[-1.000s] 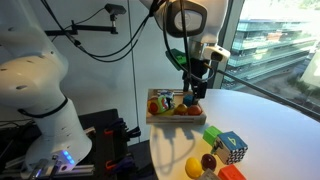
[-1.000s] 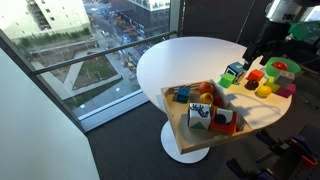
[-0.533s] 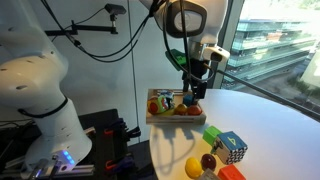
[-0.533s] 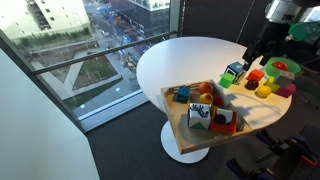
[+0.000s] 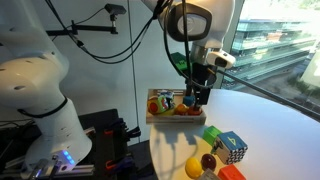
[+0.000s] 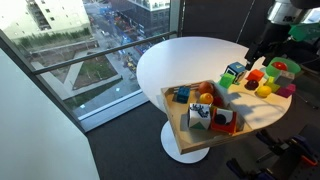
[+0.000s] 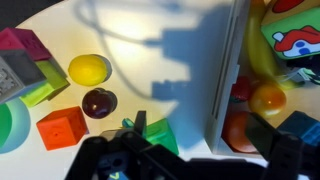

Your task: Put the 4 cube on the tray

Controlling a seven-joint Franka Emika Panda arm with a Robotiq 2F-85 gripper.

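Note:
The 4 cube (image 5: 232, 148), blue-teal with white marks, sits on the white table next to a plain green cube (image 5: 212, 135); it also shows in an exterior view (image 6: 234, 71). In the wrist view only a teal sliver (image 7: 127, 124) and part of a blue face beside the green cube (image 7: 158, 135) show, and the gripper hides the remainder. The light-wood tray (image 5: 152, 116) (image 6: 180, 122) holds toy fruit; its rim (image 7: 222, 75) runs under the gripper. My gripper (image 5: 197, 97) (image 6: 251, 62) (image 7: 205, 130) hovers open and empty above the tray's edge, short of the cubes.
A yellow lemon (image 7: 89, 69), a dark red fruit (image 7: 99, 102) and an orange-red block (image 7: 62, 127) lie near the cubes. A grey patterned block (image 7: 18, 75) and pink and green toys lie farther off. The round table's edge and a window are close.
The gripper has shifted slightly away from the tray towards the cubes. Nothing on the table has moved.

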